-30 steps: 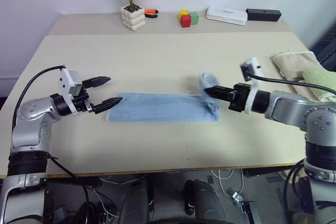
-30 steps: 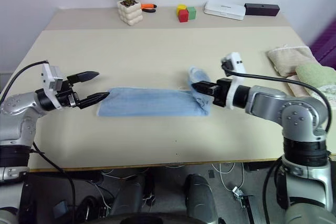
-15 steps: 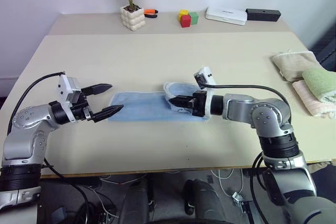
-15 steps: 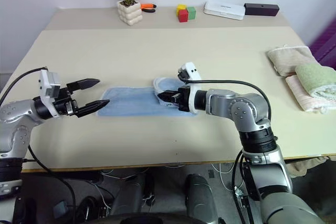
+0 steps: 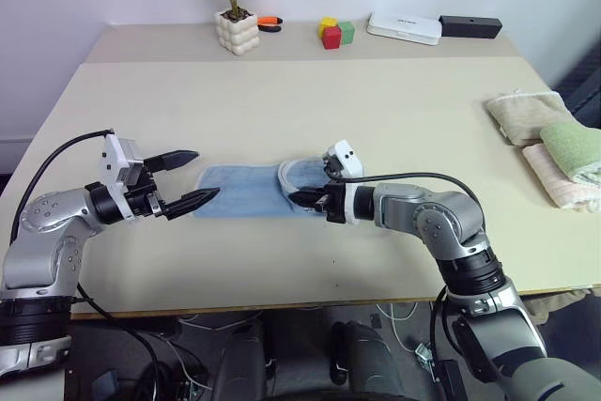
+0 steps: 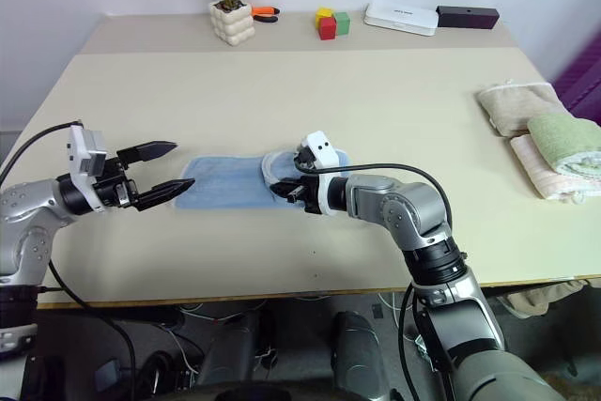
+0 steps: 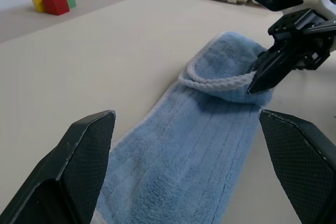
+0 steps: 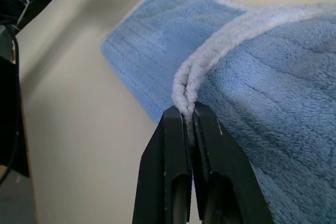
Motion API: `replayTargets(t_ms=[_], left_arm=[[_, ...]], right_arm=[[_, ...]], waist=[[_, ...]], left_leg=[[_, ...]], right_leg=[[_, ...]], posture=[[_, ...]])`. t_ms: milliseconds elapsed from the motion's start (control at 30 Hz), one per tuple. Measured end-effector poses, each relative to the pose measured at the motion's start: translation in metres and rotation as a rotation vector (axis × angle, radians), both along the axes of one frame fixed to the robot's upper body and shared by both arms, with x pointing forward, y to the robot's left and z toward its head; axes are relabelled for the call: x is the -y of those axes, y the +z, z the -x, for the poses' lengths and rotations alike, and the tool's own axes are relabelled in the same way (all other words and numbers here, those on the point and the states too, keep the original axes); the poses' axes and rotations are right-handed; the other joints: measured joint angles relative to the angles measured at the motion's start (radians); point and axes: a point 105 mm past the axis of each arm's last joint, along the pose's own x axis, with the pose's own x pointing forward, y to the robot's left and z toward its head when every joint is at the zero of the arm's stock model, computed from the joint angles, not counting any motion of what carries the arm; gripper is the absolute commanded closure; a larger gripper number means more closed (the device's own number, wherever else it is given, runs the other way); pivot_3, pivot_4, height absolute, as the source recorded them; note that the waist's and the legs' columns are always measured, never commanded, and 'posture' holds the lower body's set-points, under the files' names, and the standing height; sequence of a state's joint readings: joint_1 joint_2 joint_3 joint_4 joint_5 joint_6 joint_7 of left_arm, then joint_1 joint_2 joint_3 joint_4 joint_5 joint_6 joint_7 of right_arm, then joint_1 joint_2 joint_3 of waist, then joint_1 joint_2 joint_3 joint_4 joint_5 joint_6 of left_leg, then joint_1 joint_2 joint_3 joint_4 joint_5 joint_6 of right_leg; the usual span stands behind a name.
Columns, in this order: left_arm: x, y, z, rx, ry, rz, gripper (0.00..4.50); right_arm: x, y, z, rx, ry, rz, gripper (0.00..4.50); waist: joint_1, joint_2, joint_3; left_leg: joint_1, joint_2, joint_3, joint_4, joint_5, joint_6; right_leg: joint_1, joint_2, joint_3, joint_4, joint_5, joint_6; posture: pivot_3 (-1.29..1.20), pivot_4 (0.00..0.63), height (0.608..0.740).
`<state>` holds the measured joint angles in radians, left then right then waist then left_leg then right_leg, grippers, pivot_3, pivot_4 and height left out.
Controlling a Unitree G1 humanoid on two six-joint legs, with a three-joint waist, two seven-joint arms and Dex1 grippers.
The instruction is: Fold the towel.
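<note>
No legible writing on anything; the white box (image 5: 405, 27) at the far edge of the table (image 5: 282, 100) carries a mark too small to read.

Towel (image 5: 239, 202), light blue with whitish trim, lies flat near the middle of the table, toward its near edge. Its right end is lifted and doubled back over the flat part in a loop.

Right gripper (image 5: 299, 198) is clamped tight on the white trim of that folded-over end; the right wrist view shows the doubled edge pinched between both fingers (image 8: 176, 150). Left gripper (image 5: 194, 177) hangs just off the towel's left end, fingers spread wide, nothing between them, not touching the cloth.

Far side of the towel, along the table's back edge: potted plant (image 5: 235, 7) in a white bumpy pot, an orange item (image 5: 270, 21) beside it, red, yellow and green blocks (image 5: 334, 32), the white box, a black box (image 5: 470, 26). Well to the towel's right, at the table's edge: a folded beige towel (image 5: 524, 115), a green towel (image 5: 573, 146) on a pinkish one.

Nothing stands between the grippers and the towel.
</note>
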<state>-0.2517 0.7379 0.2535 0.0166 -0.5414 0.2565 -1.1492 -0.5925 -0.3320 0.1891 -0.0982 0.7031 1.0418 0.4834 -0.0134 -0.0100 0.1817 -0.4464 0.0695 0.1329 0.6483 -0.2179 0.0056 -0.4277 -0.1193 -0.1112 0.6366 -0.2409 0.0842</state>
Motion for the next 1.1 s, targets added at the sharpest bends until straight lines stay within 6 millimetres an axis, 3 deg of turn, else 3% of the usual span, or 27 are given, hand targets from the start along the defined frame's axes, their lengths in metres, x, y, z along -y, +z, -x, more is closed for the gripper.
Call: replayTargets(t_ms=[33,267,367,567,667,767,900,1033,1100], left_arm=[[0.000,0.001,-0.001,0.001,0.000,0.000,0.00],[0.002,0.004,-0.002,0.013,-0.006,-0.001,0.00],[0.001,0.003,-0.003,0.007,-0.001,0.000,0.00],[-0.001,0.002,-0.006,0.006,0.007,0.001,0.00],[0.003,0.003,-0.007,0.012,-0.005,0.006,0.00],[0.006,-0.001,-0.008,-0.004,-0.012,0.008,0.00],[0.007,-0.004,-0.008,-0.012,-0.014,0.015,0.00],[0.011,-0.010,-0.001,-0.047,-0.031,0.012,0.00],[0.013,-0.013,0.003,-0.068,-0.041,0.018,0.00]], right_arm=[[0.000,0.000,0.000,0.001,-0.001,0.002,3.55],[0.000,0.000,-0.002,-0.003,-0.013,-0.016,0.05],[0.009,0.012,-0.001,-0.020,-0.006,-0.093,0.05],[0.052,0.055,-0.016,0.072,-0.082,-0.244,0.05],[0.060,0.066,-0.027,0.147,-0.133,-0.266,0.81],[0.058,0.057,-0.032,0.235,-0.153,-0.217,2.33],[0.040,0.035,-0.021,0.336,-0.091,-0.222,4.42],[0.032,0.021,-0.022,0.440,-0.060,-0.144,4.48],[0.033,0.005,-0.030,0.471,-0.093,-0.067,4.48]], waist=[[0.000,0.000,0.000],[0.000,0.000,0.000],[0.002,0.000,0.000],[0.000,0.000,0.000],[-0.002,0.000,0.000],[-0.002,0.000,0.000],[-0.002,0.000,0.000],[-0.001,0.000,0.000],[-0.002,0.000,0.000]], left_leg=[[0.000,0.000,0.000,0.000,0.000,0.000],[0.000,0.000,0.000,0.000,0.000,0.000],[0.000,0.000,0.000,0.000,0.000,0.000],[0.000,0.000,0.000,0.000,0.000,0.000],[0.001,0.000,0.000,-0.001,0.000,0.000],[0.000,0.000,0.001,-0.001,0.000,0.000],[0.000,0.000,0.001,-0.001,0.000,0.000],[0.001,0.000,0.001,0.000,0.000,0.000],[0.001,0.000,0.001,0.000,0.000,-0.001]], right_leg=[[0.000,0.000,0.000,0.000,0.000,0.000],[0.000,0.000,0.000,0.000,0.000,0.000],[0.000,0.000,0.000,0.000,0.000,0.000],[0.000,0.000,0.000,0.000,0.000,0.000],[0.000,0.000,0.000,0.000,0.000,0.000],[0.000,0.000,0.000,-0.001,0.000,0.000],[0.000,0.000,0.000,0.000,0.000,0.000],[0.001,0.000,0.000,0.000,0.000,0.000],[0.001,0.000,0.000,0.000,0.000,0.000]], posture=[[0.00,0.150,0.740],[0.00,0.150,0.740],[0.00,0.150,0.740],[0.00,0.150,0.740],[0.00,0.150,0.740],[0.00,0.150,0.740],[0.00,0.150,0.740],[0.00,0.150,0.740],[0.00,0.150,0.740]])
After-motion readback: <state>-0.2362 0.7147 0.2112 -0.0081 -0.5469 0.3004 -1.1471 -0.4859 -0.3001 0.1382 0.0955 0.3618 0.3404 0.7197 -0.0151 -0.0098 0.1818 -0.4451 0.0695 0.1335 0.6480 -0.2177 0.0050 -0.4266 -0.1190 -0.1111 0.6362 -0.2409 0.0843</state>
